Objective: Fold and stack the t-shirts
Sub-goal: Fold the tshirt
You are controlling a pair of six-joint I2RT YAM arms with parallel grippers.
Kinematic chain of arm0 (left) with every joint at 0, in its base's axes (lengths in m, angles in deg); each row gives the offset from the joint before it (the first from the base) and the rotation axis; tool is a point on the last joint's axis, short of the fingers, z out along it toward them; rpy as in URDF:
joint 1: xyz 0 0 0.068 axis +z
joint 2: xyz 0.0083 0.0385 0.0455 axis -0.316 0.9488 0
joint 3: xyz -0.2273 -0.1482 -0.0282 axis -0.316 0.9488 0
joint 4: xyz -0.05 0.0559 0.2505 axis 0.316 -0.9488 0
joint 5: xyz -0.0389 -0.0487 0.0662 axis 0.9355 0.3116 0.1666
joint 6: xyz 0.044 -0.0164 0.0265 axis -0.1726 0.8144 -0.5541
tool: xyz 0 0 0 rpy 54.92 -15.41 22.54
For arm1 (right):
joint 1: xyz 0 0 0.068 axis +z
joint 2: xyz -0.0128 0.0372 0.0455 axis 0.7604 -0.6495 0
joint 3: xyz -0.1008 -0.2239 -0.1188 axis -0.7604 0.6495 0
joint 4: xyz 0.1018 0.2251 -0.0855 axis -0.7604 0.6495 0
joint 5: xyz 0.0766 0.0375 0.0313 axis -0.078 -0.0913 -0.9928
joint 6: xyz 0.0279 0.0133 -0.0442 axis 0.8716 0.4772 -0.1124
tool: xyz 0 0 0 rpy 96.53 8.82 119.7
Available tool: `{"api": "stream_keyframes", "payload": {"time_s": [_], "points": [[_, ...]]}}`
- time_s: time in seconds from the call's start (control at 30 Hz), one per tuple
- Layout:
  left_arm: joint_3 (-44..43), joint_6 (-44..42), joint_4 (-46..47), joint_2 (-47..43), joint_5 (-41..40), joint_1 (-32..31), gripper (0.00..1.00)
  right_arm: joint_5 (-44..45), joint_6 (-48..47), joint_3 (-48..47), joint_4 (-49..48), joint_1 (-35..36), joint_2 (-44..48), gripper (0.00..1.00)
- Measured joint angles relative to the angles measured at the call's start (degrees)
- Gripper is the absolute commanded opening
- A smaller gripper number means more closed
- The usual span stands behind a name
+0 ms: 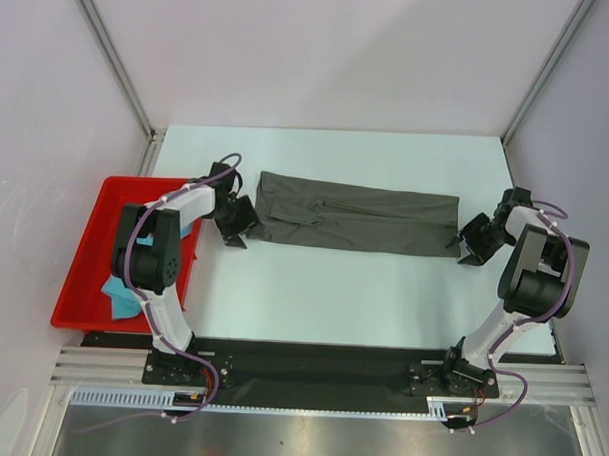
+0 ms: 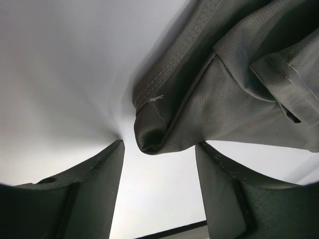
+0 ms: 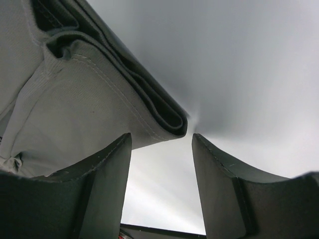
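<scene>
Top external: dark grey t-shirt (image 1: pixel 357 220) lies folded in a strip, left gripper (image 1: pixel 243 224) and right gripper (image 1: pixel 468 244) spread at its ends.

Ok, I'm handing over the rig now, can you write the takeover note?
Left gripper: jaws open at the left end of the grey t-shirt, corner at their tips, not gripped.
Right gripper: jaws open at its right end, same.
The grey t-shirt lies on the table as a long folded strip; the teal t-shirt is bunched in the red tray, partly under the left arm.
Done: grey folded lengthwise. Left: fold it shorter, fold the teal one, stack both.
</scene>
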Motion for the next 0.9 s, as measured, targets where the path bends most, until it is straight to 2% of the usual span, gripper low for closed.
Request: {"api": "stream_keyframes", "payload": {"time_s": [0.1, 0.3, 0.4, 0.43, 0.5, 0.53, 0.6, 0.9], "points": [[-0.04, -0.04, 0.31, 0.17, -0.92, 0.00, 0.59, -0.28, 0.02, 0.00, -0.28, 0.00, -0.85, 0.56], [-0.81, -0.26, 0.72, 1.29, -2.45, 0.04, 0.44, -1.05, 0.57, 0.00, -0.63, -0.07, -1.60, 0.51], [-0.83, -0.44, 1.05, 1.55, -2.99, 0.04, 0.32, -0.92, 0.52, 0.00, -0.72, -0.07, -1.79, 0.39], [-0.85, -0.44, 1.09, 1.70, -3.08, 0.04, 0.22, -0.79, 0.59, 0.00, -0.76, -0.07, -1.95, 0.28], [-1.01, -0.55, 1.16, 2.03, -3.54, 0.04, 0.14, -0.48, 0.59, 0.00, -0.81, -0.09, -2.14, 0.13], [-1.18, -0.66, 1.14, 2.25, -3.56, 0.04, 0.06, 0.11, 0.55, 0.00, -0.83, -0.07, -2.29, 0.00], [-1.49, -0.70, 1.07, 2.47, -3.69, 0.07, 0.00, 0.90, 0.50, 0.00, -0.70, -0.07, -2.58, 0.00], [-1.62, -1.22, 1.14, 2.47, -4.59, 0.07, 0.01, 4.61, 0.57, 1.53, -1.29, 0.17, -0.83, 0.00]]}}
